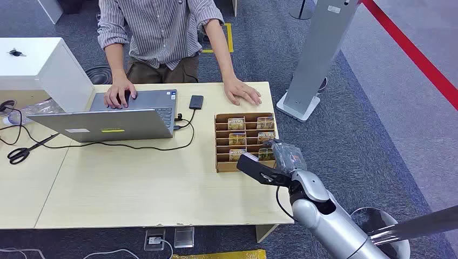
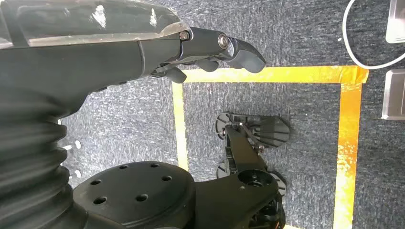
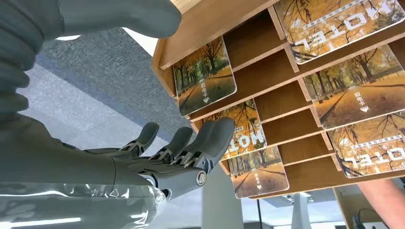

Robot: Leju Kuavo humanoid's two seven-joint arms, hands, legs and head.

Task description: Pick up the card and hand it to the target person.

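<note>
Item: right robot hand [image 1: 265, 171]. Position: over the near edge of the card rack [image 1: 246, 141], at its nearest row. State: released, fingers [image 3: 191, 143] spread and extended, holding nothing; fingertips close to a card [image 3: 246, 131] in the rack, contact cannot be told.

Item: left robot hand [image 2: 210, 50]. Position: hanging over the carpet, above yellow floor tape [image 2: 267, 74]. State: fingers partly curled, nothing in them.

Item: cards. Position: leaning in the slots of the wooden rack on the surface [image 1: 140, 183], two columns, all in place.

Item: person [image 1: 162, 32]. Position: across the surface, one hand [image 1: 243, 91] flat just beyond the rack, the other on a laptop [image 1: 113, 116].

Risk, judged: cards sit thin and close-packed, so broad fingers may catch two at once, or push one deeper into its slot. A downward press on the near edge could tip or slide the light rack. A weak pinch may drop the card during the reach across.
</note>
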